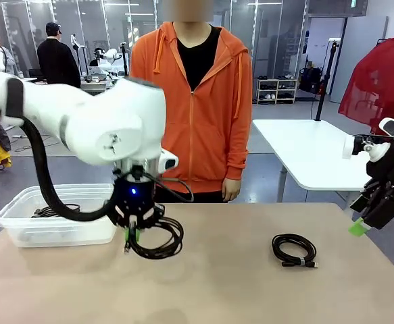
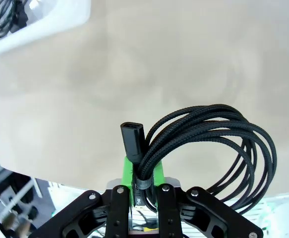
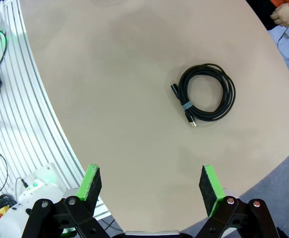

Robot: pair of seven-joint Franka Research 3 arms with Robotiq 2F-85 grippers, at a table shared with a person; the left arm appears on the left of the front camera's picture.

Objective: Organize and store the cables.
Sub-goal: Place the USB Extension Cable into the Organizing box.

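The left gripper (image 1: 137, 228) pinches a loose coil of braided black cable (image 2: 218, 148) at its bound neck, fingers narrowed onto it. In the left wrist view its small rectangular connector end (image 2: 133, 135) points to 12 o'clock along the fingers, and the loops bulge toward 3 o'clock. From the front the coil hangs low over the tan tabletop (image 1: 217, 290), with a clear plastic bin (image 1: 14, 202) (black cords (image 1: 48, 211) lie inside) just beside it at 9 o'clock. A second, smooth black coil (image 3: 206, 93) lies flat, both ends along its 5 o'clock side, bare table all round. The right gripper (image 3: 151, 181) hovers with its fingers spread wide, empty
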